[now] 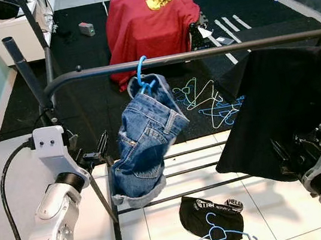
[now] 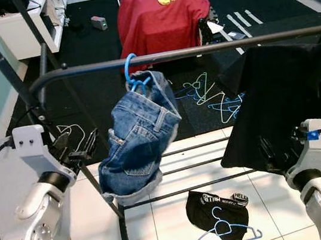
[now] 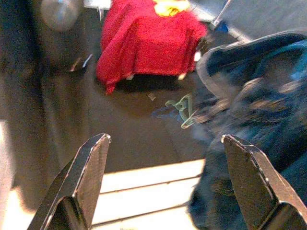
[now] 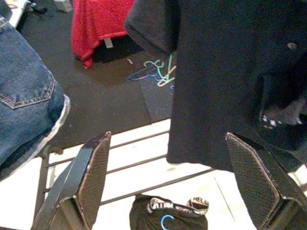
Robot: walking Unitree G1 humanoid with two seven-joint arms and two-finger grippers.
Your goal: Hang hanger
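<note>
Denim: blue shorts (image 1: pixel 144 140), stiff and seamed, hung on a thin blue plastic hanger (image 1: pixel 141 77) hooked over the rail.
Rail: black metal bar (image 1: pixel 199 54), long axis from 9 to 3 o'clock across the head view, rounded bend at its left end.
Black garment: soft dark cloth (image 1: pixel 285 107) draped from the rail toward 3 o'clock.
Floor hanger: second blue hanger (image 1: pixel 219 238) lying flat on the pale tiled floor (image 1: pixel 164 228) at 6 o'clock, atop a crumpled black cloth with white lettering (image 1: pixel 211 211).
Key relation: floor hanger at roughly 8 o'clock from the right end effector (image 2: pixel 274 154), below it; right arm judged nearer; hanger's long bar roughly parallel to the rail.
Left end effector: (image 1: pixel 90 156) empty, fingers spread wide, just beside the denim at its 9 o'clock.
Right end effector: empty, fingers spread wide, close against the black garment's lower edge.
Spare hangers: tangle of thin pale wire-like hangers (image 1: pixel 208 97) on the dark mat beyond the rail.
</note>
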